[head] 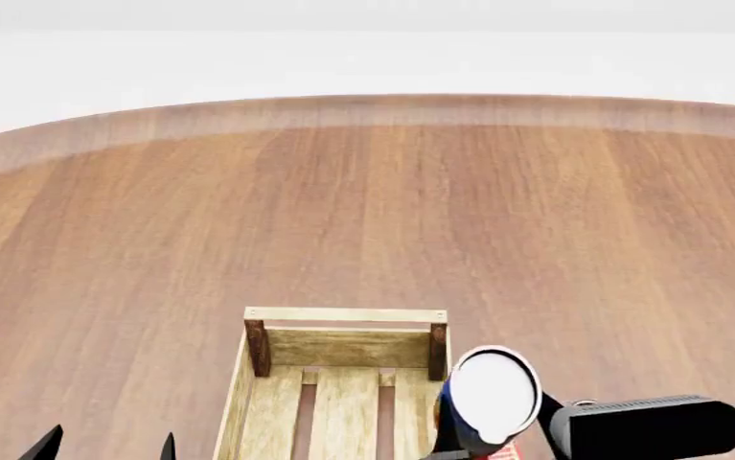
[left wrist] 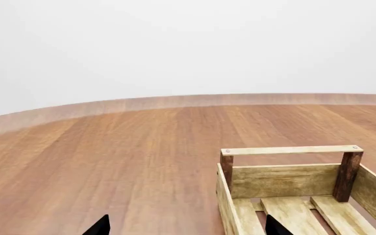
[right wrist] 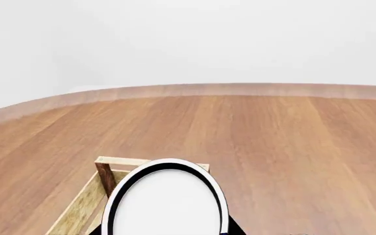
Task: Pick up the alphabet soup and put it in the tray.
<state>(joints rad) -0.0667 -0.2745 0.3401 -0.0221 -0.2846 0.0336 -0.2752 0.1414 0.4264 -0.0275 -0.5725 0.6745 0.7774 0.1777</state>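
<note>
The right gripper (head: 489, 450) held the soup (head: 493, 393) closed-jawed above the tray's (head: 341, 315) right wall, so it needed shifting left over the slats before lowering; the left gripper (head: 105, 448) hung open.

one wooden tray (head: 341, 316) near the table's (head: 367, 211) near edge, one white-topped soup can (head: 493, 393) just right of it, two dark left gripper fingertips (head: 48, 444) at the near-left edge
</note>
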